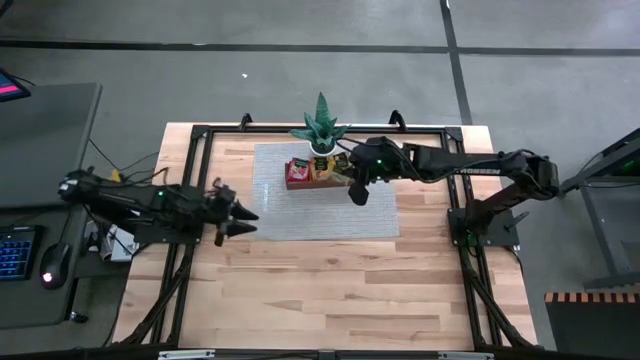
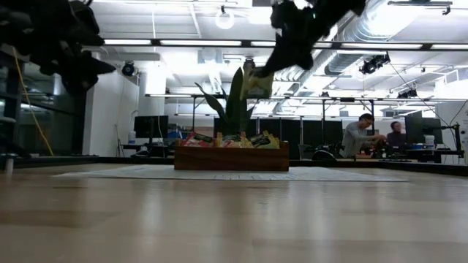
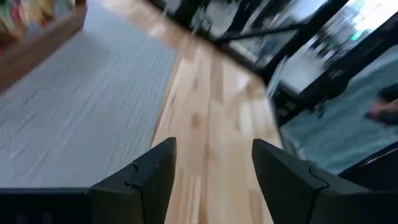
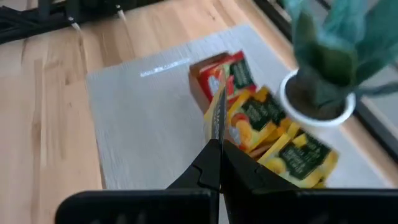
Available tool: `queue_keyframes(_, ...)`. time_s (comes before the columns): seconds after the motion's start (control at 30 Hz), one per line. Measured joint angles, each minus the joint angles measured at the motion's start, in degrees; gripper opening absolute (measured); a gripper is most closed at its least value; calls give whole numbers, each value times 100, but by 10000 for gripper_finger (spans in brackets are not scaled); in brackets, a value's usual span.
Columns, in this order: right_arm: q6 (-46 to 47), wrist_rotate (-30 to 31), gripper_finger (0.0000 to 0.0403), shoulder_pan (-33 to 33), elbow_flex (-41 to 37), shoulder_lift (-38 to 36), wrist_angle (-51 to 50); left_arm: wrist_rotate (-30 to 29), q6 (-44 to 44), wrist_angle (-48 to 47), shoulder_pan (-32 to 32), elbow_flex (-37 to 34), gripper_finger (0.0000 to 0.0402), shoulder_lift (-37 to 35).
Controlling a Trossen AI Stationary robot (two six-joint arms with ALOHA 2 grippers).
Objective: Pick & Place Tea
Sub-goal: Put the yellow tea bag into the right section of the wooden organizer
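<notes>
table: pale wood, smooth, light sheen | mat under right gripper: grey woven cloth, matt | tea packets: glossy printed | tray: brown wood

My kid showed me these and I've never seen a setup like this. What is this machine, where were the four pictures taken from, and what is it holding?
It is a robot with two dark arms at a wooden table, each ending in a two-finger hand.

One picture looks straight down from above. One looks level across the tabletop into the room, where people sit far behind. The other two come from small cameras on each arm's wrist, looking past its own fingers.

On a grey mat stands a brown wooden tray filled with tea packets in red, orange, yellow and green. Behind it is a small potted plant.

The right hand is raised above the tray, shut on one yellowish tea packet, seen edge-on. The left hand is open, holds nothing, and waits at the mat's left edge.
</notes>
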Motion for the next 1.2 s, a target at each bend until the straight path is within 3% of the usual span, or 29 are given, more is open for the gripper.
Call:
queue_keyframes(0.2,73,-599,0,-380,-743,-9,847,311,9,-29,423,-267,209,-1305)
queue_keyframes(0.47,-841,-1187,0,-1021,-1081,8,1133,370,-359,-26,653,-465,209,-2316)
queue_keyframes(0.83,-2103,-1899,0,-1927,-1128,28,1210,586,-549,484,651,-492,209,-2369)
queue_keyframes(1.2,-2588,-2383,0,-2006,-1126,518,1417,690,-575,694,651,-490,209,-2369)
